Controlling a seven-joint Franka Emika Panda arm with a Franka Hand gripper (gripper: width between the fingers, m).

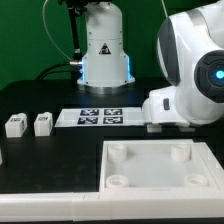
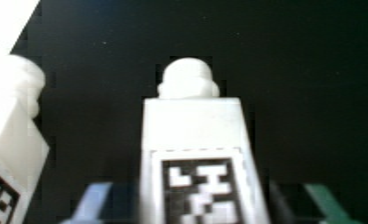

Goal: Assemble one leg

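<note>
The black surface (image 1: 40, 98) holds a big white square part (image 1: 150, 172). In the wrist view the tool (image 2: 204, 200) stands wide around the leg (image 2: 199, 125), with a dark gap on each side. Another leg (image 2: 10, 140) stands just beside it.

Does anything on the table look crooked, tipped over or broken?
Nothing stands out. Two legs sit in a neat row, the tray lies flat, and the open gripper straddles another leg squarely.

- Triangle warning sign (image 1: 101, 50) on the robot base (image 1: 104, 68).
- Black-and-white tags (image 1: 89, 117) on the marker board (image 1: 64, 118) and the leg (image 2: 195, 120).
- No words or numbers to read.
</note>
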